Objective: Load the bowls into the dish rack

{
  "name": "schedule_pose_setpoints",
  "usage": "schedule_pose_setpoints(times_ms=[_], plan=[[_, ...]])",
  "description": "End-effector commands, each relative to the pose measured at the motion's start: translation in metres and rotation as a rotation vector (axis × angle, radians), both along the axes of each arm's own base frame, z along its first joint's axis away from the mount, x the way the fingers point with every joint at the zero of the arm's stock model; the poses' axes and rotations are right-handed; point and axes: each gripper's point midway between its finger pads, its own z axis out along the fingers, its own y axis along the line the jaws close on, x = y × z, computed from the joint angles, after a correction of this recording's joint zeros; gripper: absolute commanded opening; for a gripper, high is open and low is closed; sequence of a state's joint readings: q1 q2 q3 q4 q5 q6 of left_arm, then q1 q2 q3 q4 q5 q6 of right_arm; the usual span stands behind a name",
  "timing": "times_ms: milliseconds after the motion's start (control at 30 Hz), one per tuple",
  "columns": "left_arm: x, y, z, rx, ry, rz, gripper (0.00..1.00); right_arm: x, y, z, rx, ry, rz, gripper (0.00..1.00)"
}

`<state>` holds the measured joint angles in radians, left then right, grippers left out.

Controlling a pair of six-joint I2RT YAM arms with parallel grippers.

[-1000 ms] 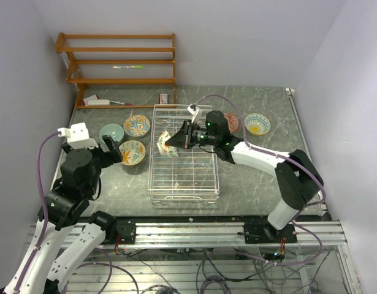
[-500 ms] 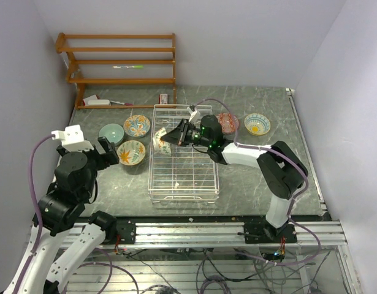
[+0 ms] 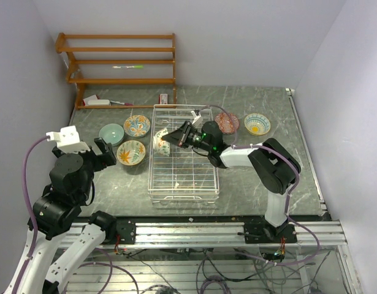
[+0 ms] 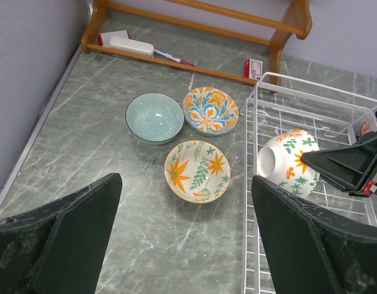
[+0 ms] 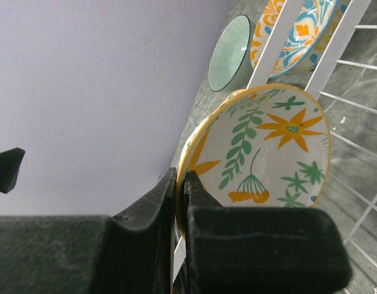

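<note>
At the far left corner of the dish rack (image 3: 151, 173), the white bowl (image 3: 160, 142) stands tipped on its side, with orange flowers and green leaves over its outside and its mouth turned to the right. My right gripper (image 3: 168, 139) pinches it by the rim — one finger inside, one outside, pressed close on the yellow edge. The bowl appears to hang just inside the rack's left wall, but I cannot tell whether its lower edge touches the wires.

Just beside the rack on the left, three more bowls lie upright on the grey table (image 3: 249, 177): the yellow-rimmed bowl (image 3: 131, 152) nearest me, the teal bowl (image 3: 111, 133) behind it to the left, and the orange-and-blue bowl (image 3: 137, 125) behind it near the rack's far corner. My left gripper (image 3: 106, 152) hovers above the table on the near side of this group, fingers spread wide, holding nothing.

On the far right side of the rack lie two others — the reddish bowl (image 3: 228, 122), partly hidden by my right arm, and the blue-rimmed bowl (image 3: 257, 124) farther right. A wooden shelf (image 3: 118, 61) stands against the back wall.
</note>
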<state>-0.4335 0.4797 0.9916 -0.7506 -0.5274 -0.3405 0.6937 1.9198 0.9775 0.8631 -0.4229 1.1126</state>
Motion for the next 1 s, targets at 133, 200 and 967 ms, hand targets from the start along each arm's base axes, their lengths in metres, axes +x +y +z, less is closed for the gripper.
schedule_pose_setpoints(times_ms=[133, 200, 967], plan=[[-0.003, 0.007, 0.01, 0.008, -0.018, 0.025, 0.98, 0.003, -0.024, -0.026, -0.032, 0.065, -0.055, 0.09], [-0.001, 0.006, 0.009, 0.008, -0.017, 0.026, 0.98, 0.003, -0.025, -0.031, -0.045, 0.073, -0.057, 0.17], [0.004, 0.007, 0.008, 0.031, -0.009, 0.039, 0.98, 0.022, -0.022, -0.006, 0.091, 0.119, -0.039, 0.13]])
